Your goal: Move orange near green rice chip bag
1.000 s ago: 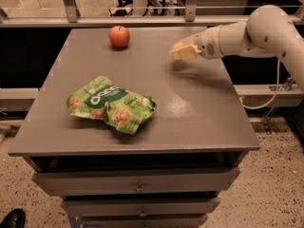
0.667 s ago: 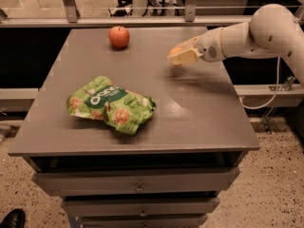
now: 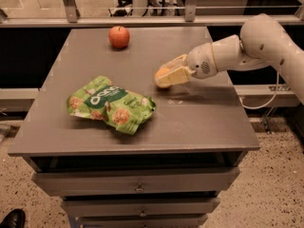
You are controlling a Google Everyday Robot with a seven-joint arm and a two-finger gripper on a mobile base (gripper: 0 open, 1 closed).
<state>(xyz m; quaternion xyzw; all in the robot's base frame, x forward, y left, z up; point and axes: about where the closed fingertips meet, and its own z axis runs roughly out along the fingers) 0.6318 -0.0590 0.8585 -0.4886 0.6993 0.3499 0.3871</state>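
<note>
The green rice chip bag [image 3: 110, 104] lies flat on the grey table [image 3: 199, 122], left of centre. My gripper [image 3: 164, 76] reaches in from the right, over the middle of the table, a little right of and behind the bag. It is shut on the orange [image 3: 161, 73], which shows only as a small orange patch between the pale fingers [image 3: 174, 76]. The orange is held just above the tabletop, apart from the bag.
A red apple [image 3: 119, 36] stands at the back of the table, left of centre. My white arm [image 3: 256, 49] crosses the right side of the table. Drawers [image 3: 137, 186] sit below the front edge. A dark shoe [image 3: 12, 219] is on the floor at bottom left.
My gripper has moved left and toward the front of the table with the orange in it, closer to the green bag. The bag and the apple have not moved.
</note>
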